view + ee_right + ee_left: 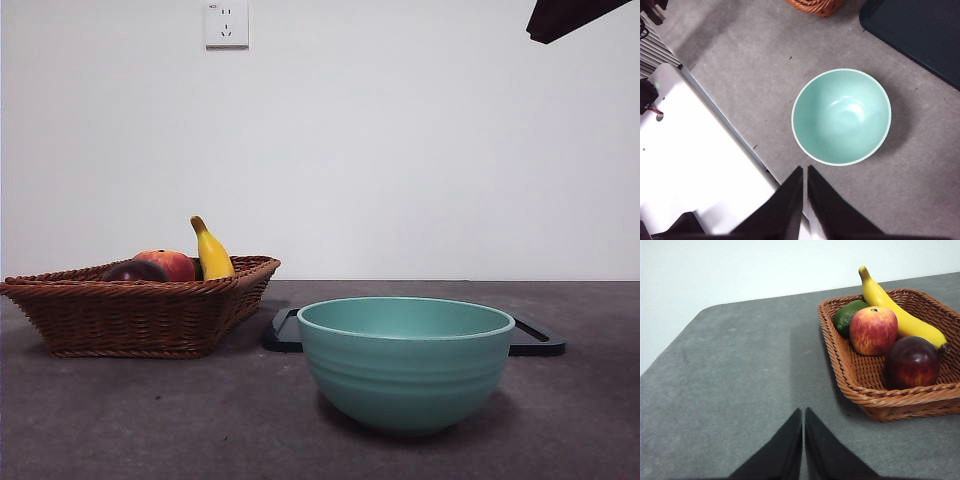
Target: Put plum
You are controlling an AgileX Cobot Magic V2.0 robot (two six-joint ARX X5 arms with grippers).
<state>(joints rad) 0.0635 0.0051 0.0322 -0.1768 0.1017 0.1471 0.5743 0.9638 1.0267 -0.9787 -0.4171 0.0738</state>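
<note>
Nearest, the empty teal bowl point(405, 360) sits mouth-up, probably the drop spot. The right gripper point(804, 172) hangs high above it, jaws pressed together, holding nothing. Behind the bowl lies a dark tray point(535, 338). Farther off, the wicker basket point(140, 310) cradles the plum point(914, 362) in a near corner beside the red apple point(873, 330), banana point(900, 310) and a green fruit point(847, 316). The left gripper point(803, 415), clenched and empty, waits short of the basket.
</note>
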